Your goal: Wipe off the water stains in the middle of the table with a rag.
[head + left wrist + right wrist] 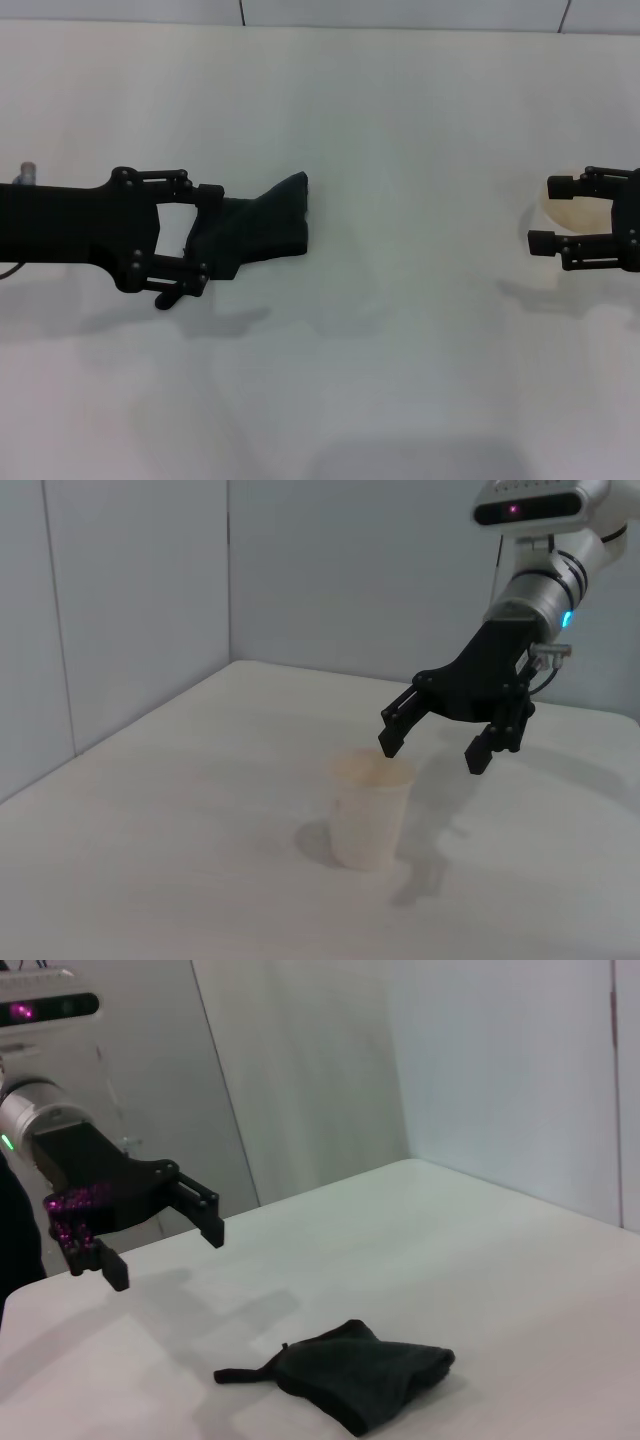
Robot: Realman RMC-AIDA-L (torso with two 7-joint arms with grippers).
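Note:
The dark green-black rag (262, 225) lies crumpled on the white table (400, 110), left of centre. It also shows in the right wrist view (355, 1375), with its narrow tail pointing toward the left arm. My left gripper (205, 240) is open and empty. It hovers over the rag's tail end and, in the right wrist view (165, 1257), is raised off the table and apart from the rag. My right gripper (547, 213) is open and empty at the right edge. No orange-tan water stain shows in any view.
A translucent whitish plastic cup (368, 810) stands upright on the table just under my open right gripper (433, 752); in the head view the cup (568, 212) shows between its fingers. Grey partition walls (130, 600) border the table.

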